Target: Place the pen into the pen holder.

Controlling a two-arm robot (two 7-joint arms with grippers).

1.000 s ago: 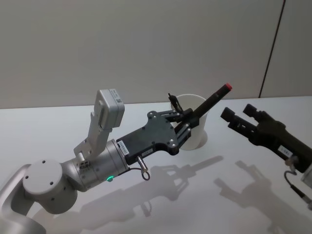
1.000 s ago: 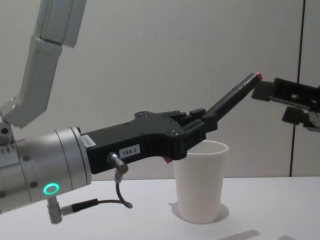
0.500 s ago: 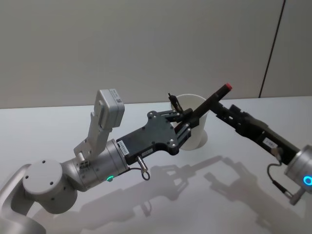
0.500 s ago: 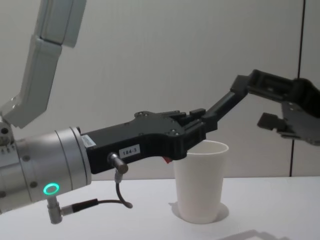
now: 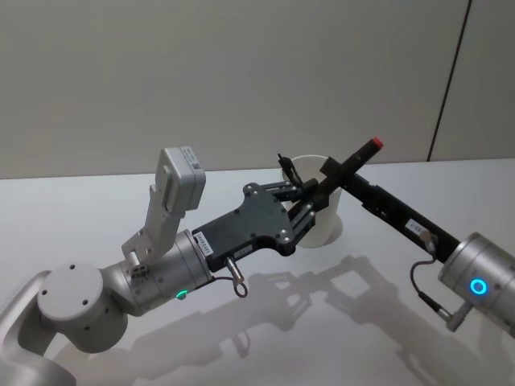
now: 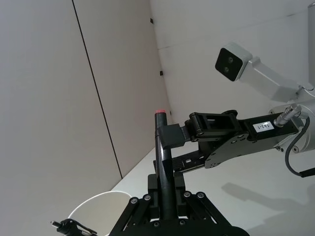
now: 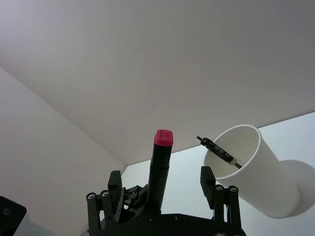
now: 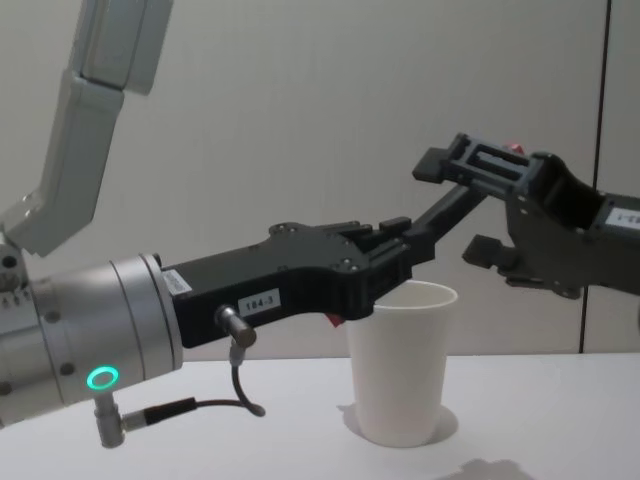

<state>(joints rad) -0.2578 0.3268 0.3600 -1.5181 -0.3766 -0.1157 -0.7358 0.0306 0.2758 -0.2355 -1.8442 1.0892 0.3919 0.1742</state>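
From my seat, the left arm reaches in low from the left, left gripper (image 5: 310, 198) clamped on the pen (image 5: 364, 152), which tilts up above the pen holder (image 8: 400, 370). The right gripper (image 8: 460, 208) reaches across, fingers spread wide either side of the pen. White table (image 5: 96, 217), plain grey wall (image 5: 241, 80).

Silver arms (image 5: 153, 277), black left gripper (image 5: 310, 199)

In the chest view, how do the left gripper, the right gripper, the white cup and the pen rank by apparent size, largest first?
1. left gripper, nearest the camera.
2. right gripper and white cup look about alike; not ranked.
3. pen, its shaft partly hidden by both grippers.
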